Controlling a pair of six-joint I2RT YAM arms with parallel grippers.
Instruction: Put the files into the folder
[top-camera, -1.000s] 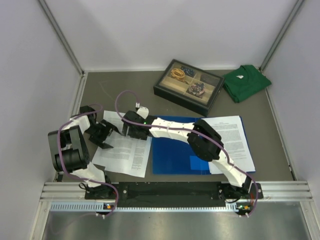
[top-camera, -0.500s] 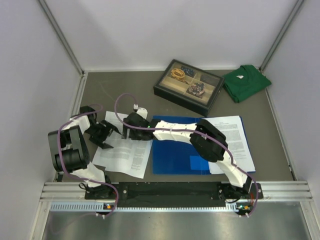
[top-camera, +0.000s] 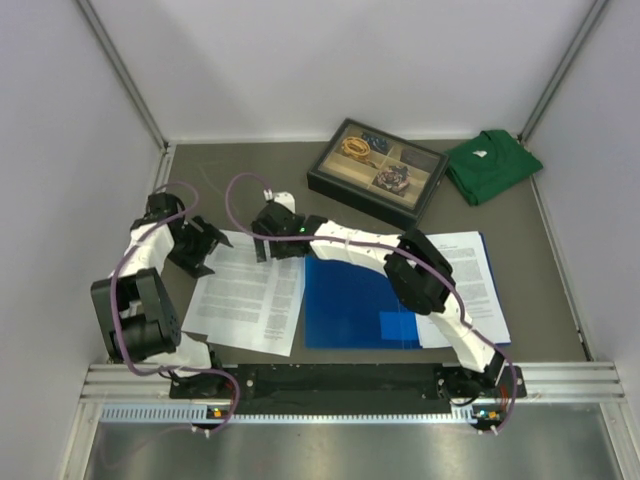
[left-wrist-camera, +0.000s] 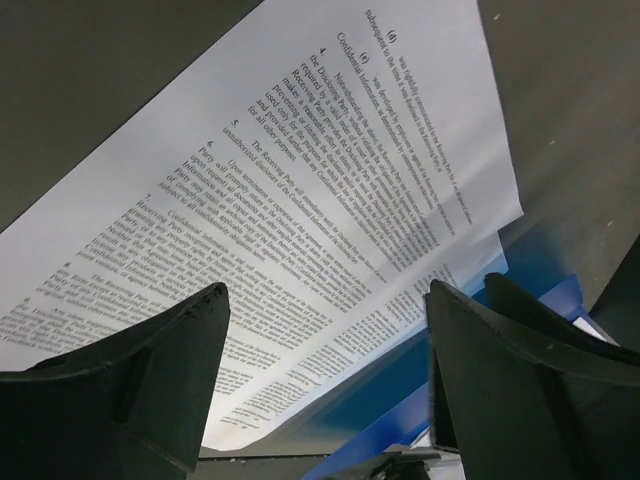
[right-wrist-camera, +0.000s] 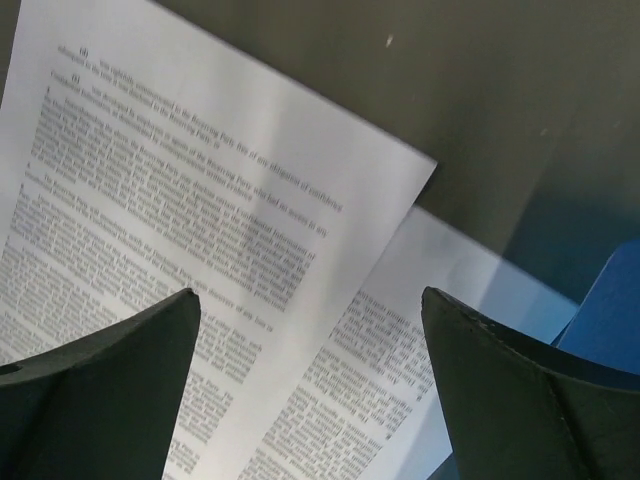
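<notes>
Two piles of files; one folder; one tray; one shirt

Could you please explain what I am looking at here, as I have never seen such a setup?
A left arm and a right arm are bolted at a table's near edge. The wide picture comes from a camera above and behind them; each close-up comes from a camera on a wrist. On the table lie a blue folder, printed files beside and on it, a tray and a green shirt. The dark wedges are the left fingers and right fingers, open above the files, holding nothing.
</notes>
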